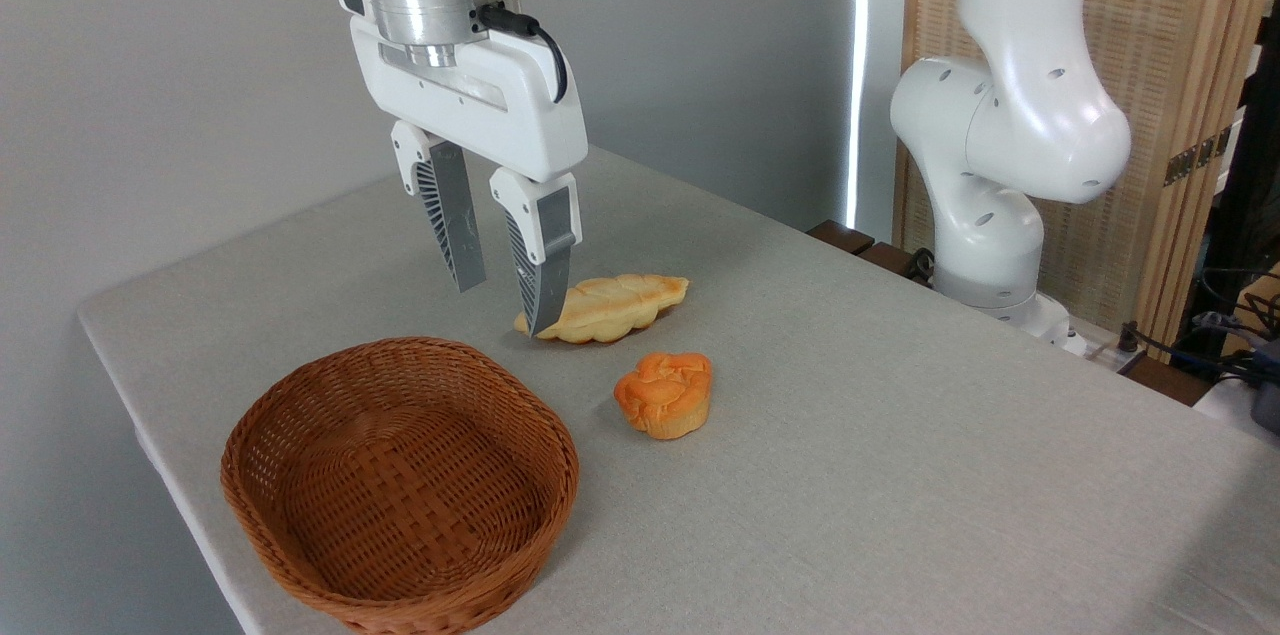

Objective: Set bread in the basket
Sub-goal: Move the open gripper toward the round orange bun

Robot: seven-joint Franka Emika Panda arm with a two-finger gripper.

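Note:
The bread, a deep-orange muffin-shaped bun with a lobed top, sits on the grey table right of the basket. The reddish-brown woven basket rests at the front left with nothing inside it. My gripper hangs open above the table, behind the basket and up-left of the bun, holding nothing. Its right fingertip overlaps the left end of a pale-yellow leaf-shaped flat bread in the picture.
The pale-yellow flat bread lies just behind the bun. The arm's white base stands at the table's far right edge. The table's left edge runs close beside the basket. Cables and a wooden screen are off to the right.

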